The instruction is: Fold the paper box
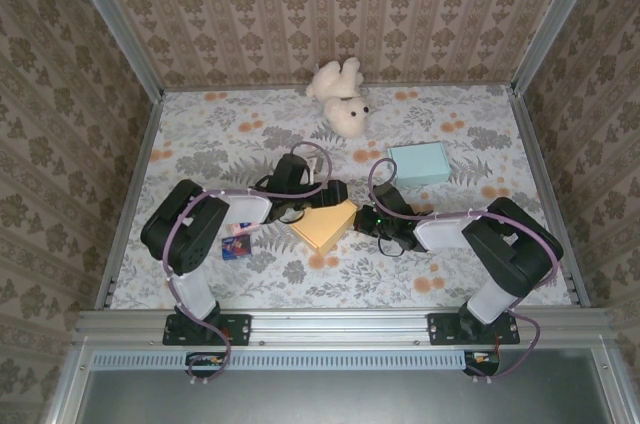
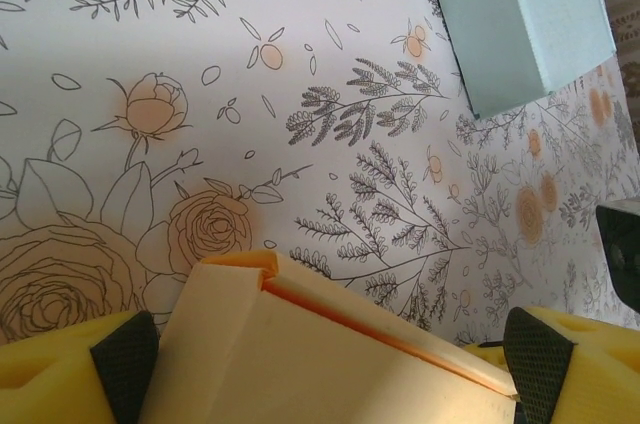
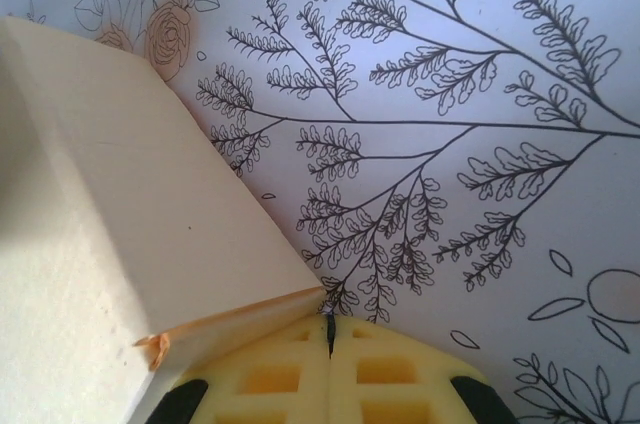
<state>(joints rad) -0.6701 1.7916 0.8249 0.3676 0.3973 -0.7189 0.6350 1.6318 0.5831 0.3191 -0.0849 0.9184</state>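
Note:
The paper box [image 1: 324, 225] is a flat pale-yellow carton lying on the flowered table between the two arms. My left gripper [image 1: 300, 208] stands open over the box's left side. In the left wrist view the paper box [image 2: 330, 354] fills the gap between the dark pads [image 2: 125, 362], its folded orange-edged rim facing away. My right gripper [image 1: 364, 220] is shut with nothing in it. In the right wrist view its yellow fingertips [image 3: 330, 329] press together against the right corner of the paper box [image 3: 120, 244].
A light blue closed box [image 1: 418, 162] sits right of centre behind the right arm and shows in the left wrist view as the light blue box [image 2: 520, 19]. A white teddy bear [image 1: 340, 96] lies at the back wall. A small printed card [image 1: 237, 242] lies by the left arm.

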